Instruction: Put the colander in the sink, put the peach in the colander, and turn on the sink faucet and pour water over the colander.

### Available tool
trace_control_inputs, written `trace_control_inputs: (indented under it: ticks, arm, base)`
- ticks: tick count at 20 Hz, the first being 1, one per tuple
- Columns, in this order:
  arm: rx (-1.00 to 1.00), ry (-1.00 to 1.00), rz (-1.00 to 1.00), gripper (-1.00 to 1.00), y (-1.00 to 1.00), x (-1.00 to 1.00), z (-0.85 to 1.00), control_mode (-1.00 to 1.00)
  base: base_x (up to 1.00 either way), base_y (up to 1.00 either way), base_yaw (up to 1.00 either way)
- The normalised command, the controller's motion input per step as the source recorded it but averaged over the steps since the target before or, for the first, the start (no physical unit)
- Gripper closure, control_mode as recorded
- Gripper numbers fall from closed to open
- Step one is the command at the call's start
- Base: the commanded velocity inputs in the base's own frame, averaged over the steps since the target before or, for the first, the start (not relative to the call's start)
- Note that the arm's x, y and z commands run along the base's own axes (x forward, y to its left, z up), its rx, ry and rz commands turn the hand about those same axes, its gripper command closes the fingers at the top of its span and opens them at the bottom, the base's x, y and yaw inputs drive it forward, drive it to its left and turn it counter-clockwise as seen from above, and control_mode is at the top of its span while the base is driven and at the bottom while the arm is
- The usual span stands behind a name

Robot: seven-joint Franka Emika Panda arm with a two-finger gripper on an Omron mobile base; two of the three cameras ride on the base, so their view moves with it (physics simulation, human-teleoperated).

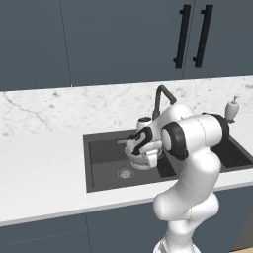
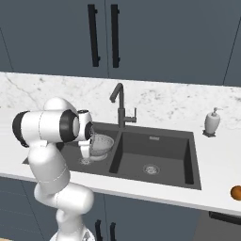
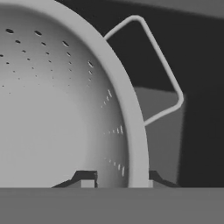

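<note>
Two dark fingertips (image 3: 87, 178) straddle the rim of the colander (image 3: 57, 109) in the hand view, one inside the bowl and one outside, with the rim wall between them. The gripper (image 3: 118, 179) is not closed on the colander. One wire side handle of the colander projects from the rim toward the upper right of that view, over dark sink surface.

In the right base view the colander (image 2: 102, 145) sits in the left basin of the sink (image 2: 160, 155), close to the divider between basins, and appears upright. Whether its ring base rests on the basin floor cannot be determined. The left base view shows the colander (image 1: 141, 157) largely masked by the robot's hand, above the round drain of that basin.

The sink faucet (image 2: 120, 106) stands at the far edge of the sink, behind the divider, spout pointing straight forward over the divider. No stream is visible from it.

The peach (image 2: 236, 192) lies on the white bench (image 2: 221, 188) at the near right, well apart from the sink and the colander. A white soap dispenser (image 2: 212, 122) stands on the bench at the far right corner of the sink.
</note>
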Motion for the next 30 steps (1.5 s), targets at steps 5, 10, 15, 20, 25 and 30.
trace_control_inputs:
  ticks: [5,10,15,20,25,30]
  arm:
    - [0.0,0.0,-0.05,1.0,0.0,0.08,-0.18,-1.0]
    - [0.0,0.0,-0.02,1.0,0.0,0.06,-0.12,-1.0]
    - [0.0,0.0,-0.01,1.0,-0.04,0.04,-0.17,-1.0]
    - [0.0,0.0,0.0,1.0,-0.09,-0.06,-0.13,-1.0]
    - [0.0,0.0,-0.01,1.0,-0.04,-0.02,-0.15,-1.0]
    - [0.0,0.0,-0.01,1.0,0.0,0.0,-0.18,-1.0]
  base:
    - [0.0,0.0,0.0]
    - [0.0,0.0,0.0]
    - [0.0,0.0,0.0]
    - [0.0,0.0,0.0]
    - [0.0,0.0,0.0]
    - [0.0,0.0,0.0]
